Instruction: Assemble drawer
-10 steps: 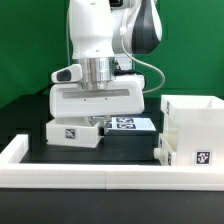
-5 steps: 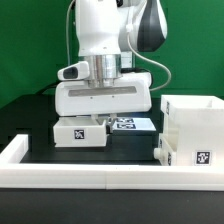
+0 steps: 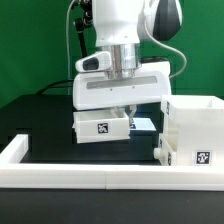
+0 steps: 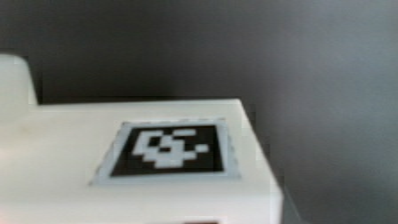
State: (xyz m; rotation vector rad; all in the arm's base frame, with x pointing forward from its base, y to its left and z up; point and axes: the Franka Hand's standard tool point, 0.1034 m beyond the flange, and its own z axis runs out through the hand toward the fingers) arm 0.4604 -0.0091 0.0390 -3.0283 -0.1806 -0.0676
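Note:
The drawer (image 3: 100, 126), a small low white box with a black-and-white tag on its front, hangs just above the black table in the middle of the exterior view. My gripper (image 3: 124, 111) is shut on its wall at the exterior view's right end. The taller white housing (image 3: 194, 132), with a tag on its lower front, stands apart at the exterior view's right. The wrist view is blurred and has a white face of the drawer (image 4: 107, 195) with its tag (image 4: 169, 150) at its lower left. My fingertips do not show there.
The long white border rail (image 3: 95, 176) runs along the front, with a raised end (image 3: 17, 148) at the exterior view's left. The marker board (image 3: 143, 123) lies flat behind the drawer, partly hidden. A green wall is behind.
My gripper has moved toward the exterior view's right, carrying the drawer with it, closer to the housing. The drawer now covers more of the marker board.

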